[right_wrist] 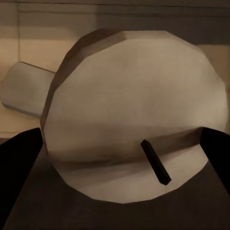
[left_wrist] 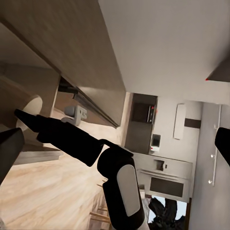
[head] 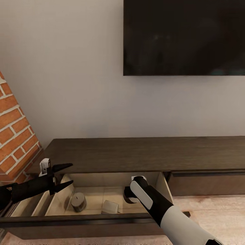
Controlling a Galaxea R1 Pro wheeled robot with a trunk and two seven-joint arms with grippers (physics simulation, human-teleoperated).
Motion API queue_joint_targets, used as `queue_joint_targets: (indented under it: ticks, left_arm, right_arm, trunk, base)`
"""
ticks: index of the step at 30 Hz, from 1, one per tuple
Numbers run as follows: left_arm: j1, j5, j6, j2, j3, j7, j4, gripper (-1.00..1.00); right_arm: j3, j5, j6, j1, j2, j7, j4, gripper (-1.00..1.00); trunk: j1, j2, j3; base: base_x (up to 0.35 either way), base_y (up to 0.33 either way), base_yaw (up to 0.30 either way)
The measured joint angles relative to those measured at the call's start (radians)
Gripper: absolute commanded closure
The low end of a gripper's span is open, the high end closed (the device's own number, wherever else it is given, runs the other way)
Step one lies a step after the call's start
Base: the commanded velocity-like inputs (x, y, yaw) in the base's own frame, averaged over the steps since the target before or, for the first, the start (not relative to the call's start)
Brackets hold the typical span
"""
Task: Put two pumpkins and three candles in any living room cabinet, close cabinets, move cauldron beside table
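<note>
Below the wall-mounted television (head: 183, 37), the cabinet (head: 143, 153) stood with its left drawer (head: 102, 190) open, two candles (head: 79, 201) inside and a third (right_wrist: 129, 120) between the right hand's (head: 131, 195) spread fingers, grip uncertain, so it might tip, while the left hand (head: 64, 175) hung open, empty.

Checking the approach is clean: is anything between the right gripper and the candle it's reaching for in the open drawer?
Nothing visible. The candle sits directly between the fingers of the right gripper, wick end toward the camera. A second candle lies beyond it, not in the way.
</note>
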Motion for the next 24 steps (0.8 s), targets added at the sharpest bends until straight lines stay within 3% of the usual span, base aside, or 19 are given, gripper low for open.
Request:
queue_joint_targets:
  ticks: [15, 24]
  left_arm:
    - [0.0, 0.0, 0.0, -0.001, 0.0, -0.001, 0.0, -1.0]
    - [0.0, 0.001, 0.0, 0.0, 0.0, -0.001, -0.001, -1.0]
  right_arm:
    - [0.0, 0.003, -0.065, 0.0, 0.0, -0.043, 0.001, 1.0]
    - [-0.002, 0.003, -0.067, 0.0, 0.0, -0.044, 0.002, 1.0]
  trunk:
    - [0.058, -0.105, -0.047]
    - [0.058, -0.105, -0.047]
  base:
    - [0.0, 0.0, 0.0]
    - [0.016, 0.0, 0.0]
